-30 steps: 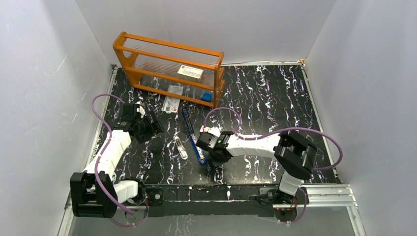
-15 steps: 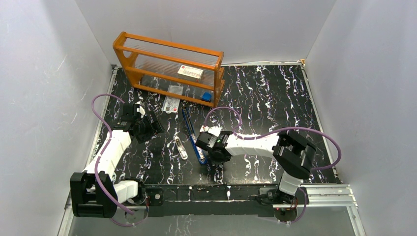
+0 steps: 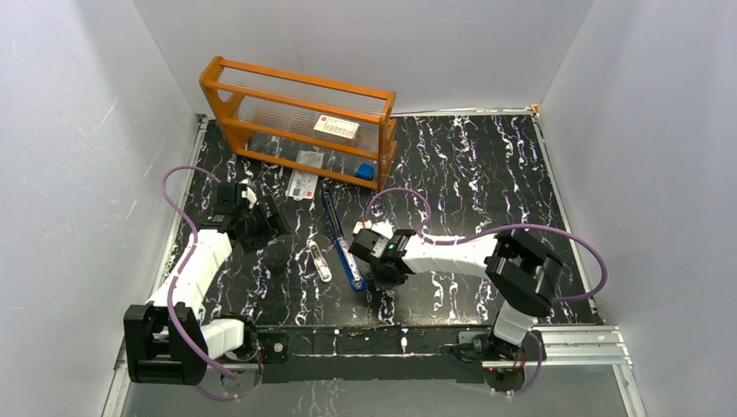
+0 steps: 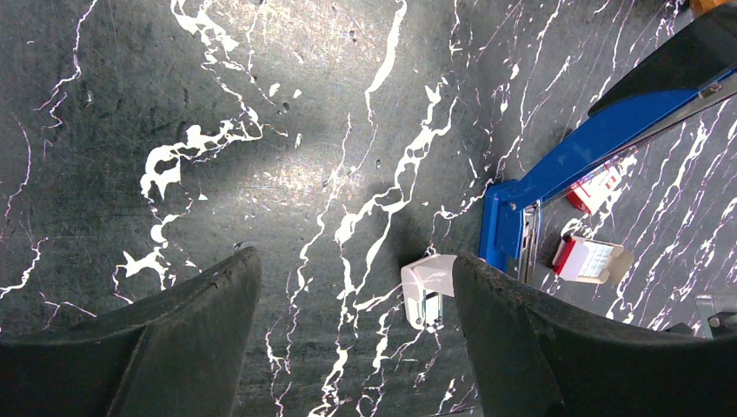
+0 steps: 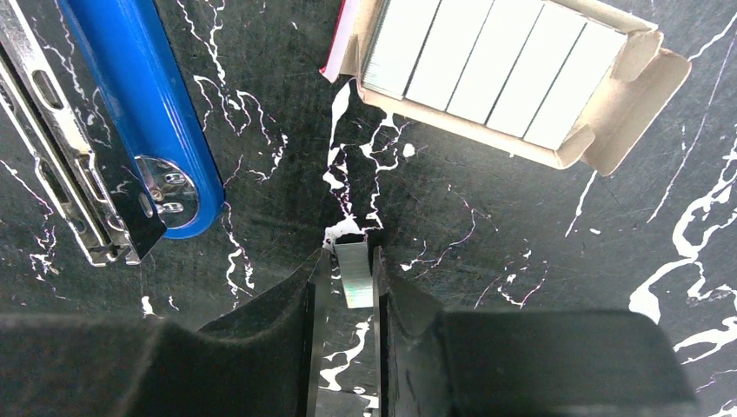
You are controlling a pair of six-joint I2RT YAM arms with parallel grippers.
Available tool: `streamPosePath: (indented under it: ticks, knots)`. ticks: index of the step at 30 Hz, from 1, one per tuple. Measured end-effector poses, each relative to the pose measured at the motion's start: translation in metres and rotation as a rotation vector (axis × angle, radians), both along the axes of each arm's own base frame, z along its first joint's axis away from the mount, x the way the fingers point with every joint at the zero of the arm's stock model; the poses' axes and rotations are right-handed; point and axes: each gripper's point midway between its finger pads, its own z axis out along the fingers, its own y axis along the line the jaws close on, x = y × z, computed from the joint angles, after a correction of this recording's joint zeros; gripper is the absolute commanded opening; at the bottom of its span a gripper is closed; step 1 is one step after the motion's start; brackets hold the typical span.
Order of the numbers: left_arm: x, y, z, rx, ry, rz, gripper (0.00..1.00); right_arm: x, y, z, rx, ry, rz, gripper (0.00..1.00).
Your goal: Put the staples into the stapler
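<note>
While the right gripper (image 5: 348, 255) pinches, its silvery staple strip (image 5: 355, 282) gleams.

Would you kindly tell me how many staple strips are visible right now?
6. Five staple strips lie side by side in the cardboard tray; a sixth strip is pinched in the right gripper. More may hide beneath.
</note>
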Motion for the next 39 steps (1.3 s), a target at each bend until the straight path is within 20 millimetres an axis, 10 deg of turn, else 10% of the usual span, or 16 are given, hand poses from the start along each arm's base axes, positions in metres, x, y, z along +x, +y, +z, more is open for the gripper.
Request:
streamPosePath:
  ticks: [20, 32, 39]
  knots:
    - [0.0, -0.002, 0.0, -0.009, 0.0, -0.005, 0.77, 0.022, -0.002, 0.011, -0.051, -0.098, -0.012, 0.23]
    - [-0.003, -0.006, -0.003, -0.033, 0.003, -0.02, 0.77, 0.073, 0.07, 0.077, 0.127, -0.294, 0.043, 0.23]
    - [-0.003, -0.008, -0.002, -0.042, 0.0, -0.026, 0.77, 0.088, 0.086, 0.057, 0.103, -0.302, 0.084, 0.23]
